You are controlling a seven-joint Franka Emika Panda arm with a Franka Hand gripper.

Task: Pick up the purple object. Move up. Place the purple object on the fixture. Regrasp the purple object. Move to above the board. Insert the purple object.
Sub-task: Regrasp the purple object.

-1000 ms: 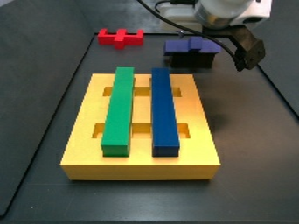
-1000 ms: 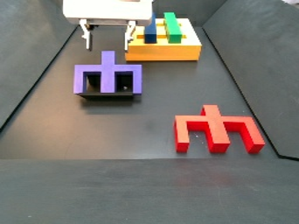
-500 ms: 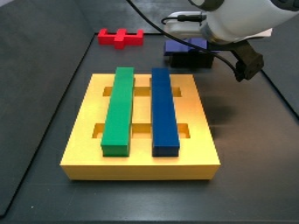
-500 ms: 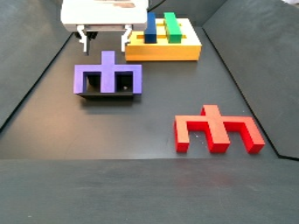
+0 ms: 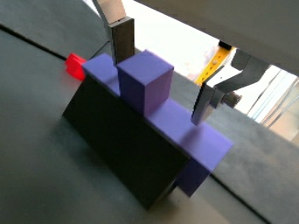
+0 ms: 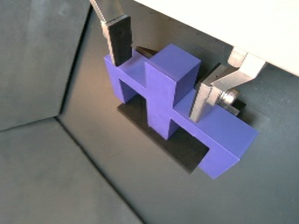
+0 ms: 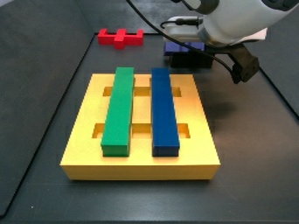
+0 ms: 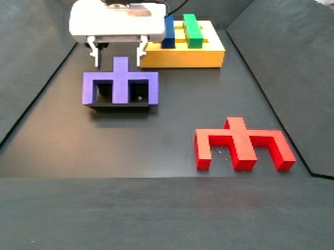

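since a second ago the gripper [image 8: 115, 46] has come down and in toward the purple object [image 8: 120, 88], its white body now lower over the fixture [image 8: 123, 105] in a side view, while the block itself has not shifted. the purple object stands upright on the fixture, its bar along the holder and its middle prong pointing up toward the gripper. in both wrist views the two silver fingers [image 6: 119, 37] stand on either side of that middle prong, spread wider than it, with a visible gap on each side, so the jaws are open and hold nothing. in a wrist view the purple object [image 5: 152, 96] sits on the dark body of the fixture [image 5: 111, 147], and a bit of the red block [image 5: 76, 65] shows behind it. in the other wrist picture the purple object [image 6: 176, 101] covers most of the fixture, so only a dark edge shows beneath. in a side view the gripper [image 7: 208, 48] hides most of the purple object [image 7: 177, 45] and the fixture [image 7: 191, 61], which stand just beyond the far end of the board [image 7: 142, 162]. the board carries the green bar [image 7: 119, 109] and the blue bar [image 7: 165, 109] side by side along its length. the red block [image 8: 243, 145] lies well apart on the dark floor [image 8: 131, 151], farther from that camera than the fixture.
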